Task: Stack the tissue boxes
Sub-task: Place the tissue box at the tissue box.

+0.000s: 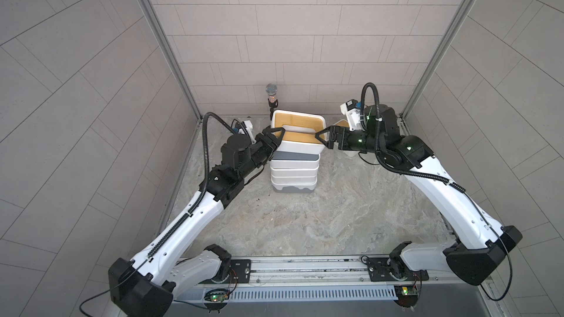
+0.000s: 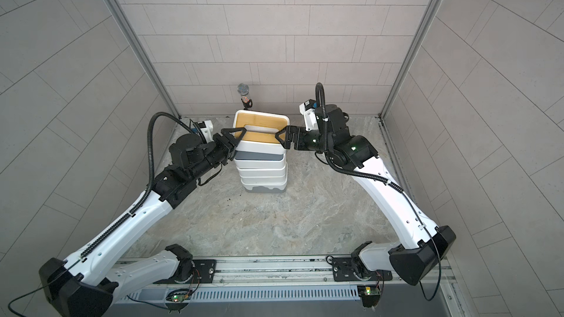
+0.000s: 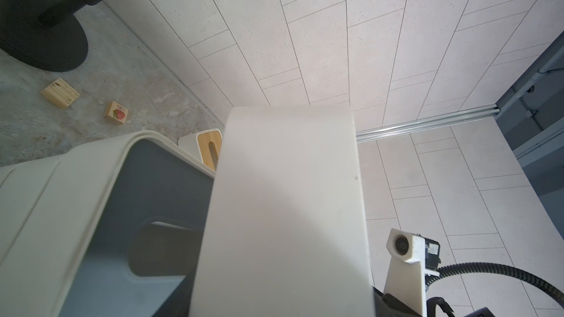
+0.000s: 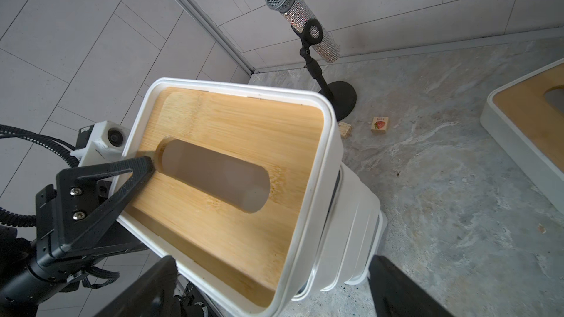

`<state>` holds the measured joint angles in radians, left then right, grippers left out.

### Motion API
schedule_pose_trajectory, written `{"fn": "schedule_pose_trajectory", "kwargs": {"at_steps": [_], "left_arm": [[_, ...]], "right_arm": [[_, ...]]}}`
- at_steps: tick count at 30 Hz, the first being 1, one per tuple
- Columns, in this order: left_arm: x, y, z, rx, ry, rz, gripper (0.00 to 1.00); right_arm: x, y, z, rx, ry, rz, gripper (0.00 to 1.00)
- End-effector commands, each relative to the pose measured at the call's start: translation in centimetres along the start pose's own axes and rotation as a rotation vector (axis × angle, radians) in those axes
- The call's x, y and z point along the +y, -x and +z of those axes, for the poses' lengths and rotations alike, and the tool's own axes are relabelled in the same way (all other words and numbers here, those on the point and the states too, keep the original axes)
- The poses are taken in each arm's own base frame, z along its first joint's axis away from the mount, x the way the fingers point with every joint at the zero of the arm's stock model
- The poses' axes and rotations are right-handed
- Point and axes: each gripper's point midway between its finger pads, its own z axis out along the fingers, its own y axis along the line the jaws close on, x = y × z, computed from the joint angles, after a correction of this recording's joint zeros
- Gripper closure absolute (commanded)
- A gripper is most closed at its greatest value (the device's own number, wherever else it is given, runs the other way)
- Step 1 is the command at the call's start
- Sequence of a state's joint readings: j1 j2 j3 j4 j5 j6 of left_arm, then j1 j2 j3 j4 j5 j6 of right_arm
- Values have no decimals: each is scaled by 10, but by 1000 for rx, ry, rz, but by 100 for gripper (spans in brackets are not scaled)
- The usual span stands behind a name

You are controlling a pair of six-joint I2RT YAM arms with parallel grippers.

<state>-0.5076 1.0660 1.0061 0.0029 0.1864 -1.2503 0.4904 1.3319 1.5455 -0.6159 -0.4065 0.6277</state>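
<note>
Both top views show the stack [image 1: 294,175] of tissue boxes near the middle of the counter's [image 1: 335,214] back edge, grey base at the bottom. The top box [image 1: 297,121], with a bamboo lid, sits tilted above the grey-lidded box [image 1: 294,157]. I cannot tell whether the two touch.

Only the wrist views show the small things by the back edge: a plain wooden block [image 3: 60,93] and a strawberry cube [image 3: 116,113], both near the round base of the microphone stand [image 3: 42,25]. From above, only the microphone [image 1: 271,89] shows behind the stack.

A lone box [image 4: 525,117], also bamboo-lidded, lies flat toward the counter's back right corner. It is cut off in the right wrist view, and in a top view it is just a sliver behind the right arm.

The white wall of the top box fills the left wrist view, and only parts of the fingers show there. In the right wrist view the plain block is half hidden behind the top box.

The left hand [image 1: 278,138] reaches in from the left edge and is clamped on the top box's left end. Its upper finger [image 4: 134,175] lies over the rim with the tip at the end of the oval slot; the lower finger is hidden beneath.

The right hand [image 1: 320,141] comes in from the right with its jaws spread wide, straddling the box's right end. A gap shows on one side, so it has no grip.
</note>
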Motion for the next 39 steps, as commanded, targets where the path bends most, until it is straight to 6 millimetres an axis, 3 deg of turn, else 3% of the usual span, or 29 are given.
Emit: {"fn": "schedule_pose_trajectory", "kwargs": {"at_steps": [1, 6, 20, 29, 39], "left_arm": [[-24, 12, -8, -50, -91, 8, 70], [-18, 11, -5, -45, -75, 12, 68], [-4, 9, 0, -35, -1, 46, 36], [0, 12, -3, -39, 49, 88, 20], [8, 16, -4, -52, 122, 134, 17]], "right_arm": [[6, 8, 2, -25, 33, 8, 0], [4, 6, 12, -9, 35, 14, 0], [0, 2, 24, 14, 37, 16, 0], [-1, 1, 27, 16, 44, 21, 0], [-2, -1, 30, 21, 46, 27, 0]]}}
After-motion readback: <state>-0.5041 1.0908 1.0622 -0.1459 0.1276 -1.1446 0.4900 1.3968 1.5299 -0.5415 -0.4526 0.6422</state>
